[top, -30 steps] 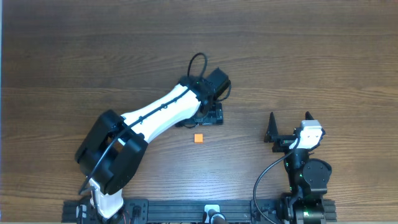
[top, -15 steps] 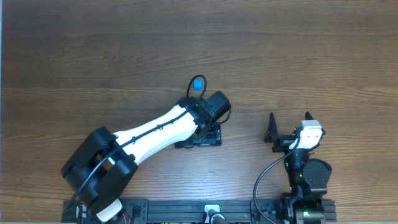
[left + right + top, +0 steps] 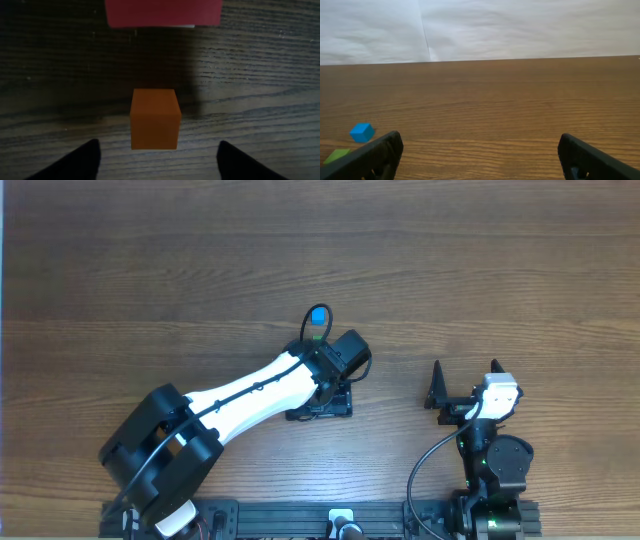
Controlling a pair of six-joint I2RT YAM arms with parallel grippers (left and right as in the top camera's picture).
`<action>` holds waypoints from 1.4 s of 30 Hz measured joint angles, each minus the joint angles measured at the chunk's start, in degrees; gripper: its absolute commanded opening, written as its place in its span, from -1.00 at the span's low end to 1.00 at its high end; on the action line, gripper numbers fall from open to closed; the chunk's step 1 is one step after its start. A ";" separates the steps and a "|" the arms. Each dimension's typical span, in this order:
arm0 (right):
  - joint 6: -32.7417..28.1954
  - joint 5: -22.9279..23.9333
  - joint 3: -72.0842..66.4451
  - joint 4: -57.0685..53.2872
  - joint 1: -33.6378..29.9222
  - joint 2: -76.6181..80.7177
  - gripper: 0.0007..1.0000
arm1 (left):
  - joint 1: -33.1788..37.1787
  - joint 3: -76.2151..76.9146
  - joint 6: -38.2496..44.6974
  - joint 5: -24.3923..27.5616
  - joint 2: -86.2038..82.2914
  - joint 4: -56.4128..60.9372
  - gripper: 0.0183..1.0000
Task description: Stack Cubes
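The left gripper point(image 3: 157, 150) has been pulling back toward its base and is now hanging over the orange cube point(image 3: 155, 119), while the blue cube point(image 3: 318, 316), beyond the orange cube, is showing again. The red cube is sitting on another, so some stacking is done, I judge. The left jaws are standing wide open astride the orange cube, touching nothing. The right gripper point(image 3: 480, 150), well apart from it, is gaping empty.

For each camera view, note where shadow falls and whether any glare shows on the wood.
Left wrist view: a dark shadow lies over the wood around the orange cube and reaches the red cube, the table lighter beyond it. Right wrist view: even light around the blue cube, no glare. Top view: even light on the wood, no glare.
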 measured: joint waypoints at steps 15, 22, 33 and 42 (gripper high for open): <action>0.00 -0.02 0.00 -0.02 0.00 0.00 0.98 | 0.00 0.00 0.00 -0.09 1.16 0.37 0.16; -0.02 0.00 0.00 0.00 0.00 0.00 0.99 | 0.00 0.00 -0.02 -0.39 1.62 0.42 -0.01; 0.00 0.00 0.00 -0.02 0.00 0.00 0.98 | 0.00 0.00 -0.31 -1.60 1.68 0.42 -0.40; -0.02 0.00 0.00 0.00 0.00 0.00 0.99 | 0.00 0.00 -0.63 -2.03 1.70 0.42 -0.73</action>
